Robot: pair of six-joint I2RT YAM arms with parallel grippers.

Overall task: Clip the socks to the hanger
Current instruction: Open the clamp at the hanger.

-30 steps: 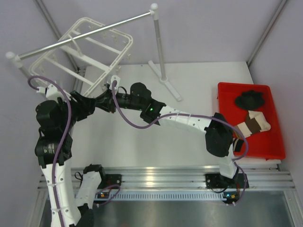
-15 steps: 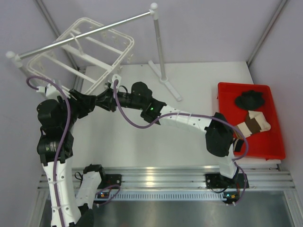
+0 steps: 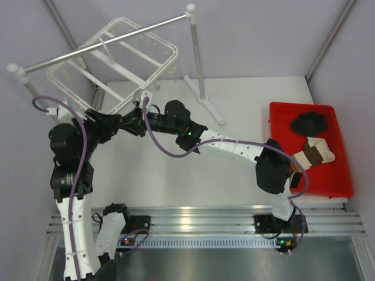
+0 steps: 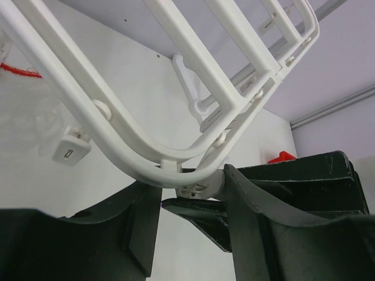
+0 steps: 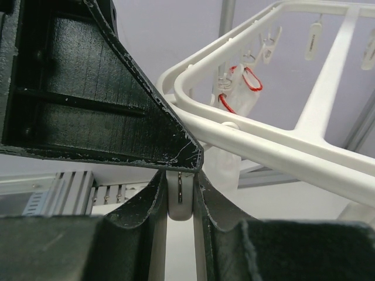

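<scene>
From above, the hanger (image 3: 111,58) hangs tilted on a grey rail (image 3: 117,41) at the far left of the table (image 3: 234,111); both arms reach to its near corner, and the left gripper (image 3: 114,118) and the right gripper (image 3: 140,116) meet there, tip to tip. Well apart, at the right edge, a red bin (image 3: 345,175) holds the black sock (image 3: 310,123) – bunched at its far end, beside a brown-and-white piece of fabric (image 3: 313,153).

In the left wrist view, the left gripper (image 4: 190,181) has its jaws standing apart with the rounded corner of the hanger (image 4: 117,140) between them; the fingers (image 4: 140,228) sit right against the white bar, but I cannot tell whether they press on it. A small white clip (image 4: 198,188) hangs under that corner, and a black fingertip of the right gripper (image 4: 199,213) pokes in just below it.

In the right wrist view, the right gripper (image 5: 179,181) is pinched closed on the clip (image 5: 179,202), which stands upright between its pads; a broad black finger of the left gripper (image 5: 88,88) lies just above. The hanger (image 5: 281,146) runs off to the right – more clips dangle from its far bar, and a red cord loop (image 5: 249,79) hangs there too.
</scene>
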